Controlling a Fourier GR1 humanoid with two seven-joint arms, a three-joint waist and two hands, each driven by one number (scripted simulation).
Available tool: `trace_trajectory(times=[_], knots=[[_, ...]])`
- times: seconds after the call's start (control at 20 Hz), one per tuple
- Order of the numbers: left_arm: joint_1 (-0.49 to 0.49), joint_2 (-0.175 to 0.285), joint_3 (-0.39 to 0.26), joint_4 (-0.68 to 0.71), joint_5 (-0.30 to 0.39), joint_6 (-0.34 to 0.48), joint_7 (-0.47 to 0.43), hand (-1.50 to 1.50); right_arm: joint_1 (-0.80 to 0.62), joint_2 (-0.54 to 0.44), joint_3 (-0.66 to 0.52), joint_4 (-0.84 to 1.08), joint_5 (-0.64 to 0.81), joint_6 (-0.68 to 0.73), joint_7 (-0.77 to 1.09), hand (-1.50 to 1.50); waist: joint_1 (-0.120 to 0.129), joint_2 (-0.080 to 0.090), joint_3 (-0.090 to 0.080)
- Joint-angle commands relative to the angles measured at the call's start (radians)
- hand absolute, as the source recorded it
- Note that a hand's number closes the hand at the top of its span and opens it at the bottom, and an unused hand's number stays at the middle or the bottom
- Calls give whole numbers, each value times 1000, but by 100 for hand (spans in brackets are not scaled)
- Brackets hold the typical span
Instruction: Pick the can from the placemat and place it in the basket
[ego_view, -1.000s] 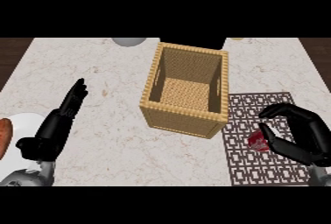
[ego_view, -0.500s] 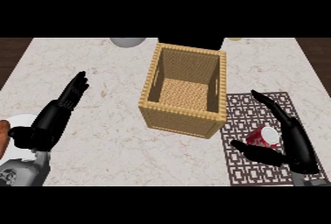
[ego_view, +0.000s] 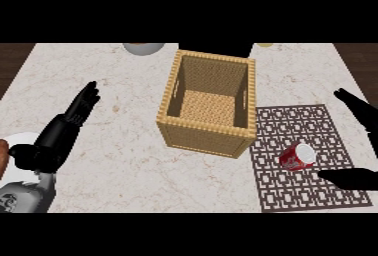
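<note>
Right hand (ego_view: 363, 114): at the view's right edge, partly cut off by it, above the right side of the placemat.
Right fingers: straight and spread wide, pointing up and left; the thumb (ego_view: 347, 178) lies lower and points left, far from the fingers. They pinch nothing.
Can (ego_view: 297, 156): red with a pale end, standing upright on the placemat. It sits in the wide gap between the right fingers and the thumb, to their left, touching neither and nearer the thumb.
Placemat (ego_view: 295, 125): dark lattice mat, flat on the bench, reaching under the right thumb.
Basket (ego_view: 199, 139): tan woven box, upright and open-topped, left of the right fingers and right of the left fingers. Its right side meets the placemat's left edge, and the can stands just beside its near right corner.
Left hand (ego_view: 74, 117): resting at the view's left, well apart from the basket.
Left fingers: straight, close together, pointing toward the far edge, holding nothing.
Bench (ego_view: 125, 160): pale marbled top under everything.
Pale round dish (ego_view: 142, 48): at the far edge, beyond the left fingertips, partly cut off.
</note>
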Motion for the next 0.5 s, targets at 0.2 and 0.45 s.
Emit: trace_trajectory(times=[0.2, 0.45], knots=[[-30, 21, 44, -2, 35, -39, 29, 0, 17, -218, -88, -279, -314, 402, 351, -150, -4, 2, 5], [1, 13, 57, -8, 21, -65, 3, 0, 15, -263, -294, -412, -550, 494, 509, -150, 5, 4, 7]])
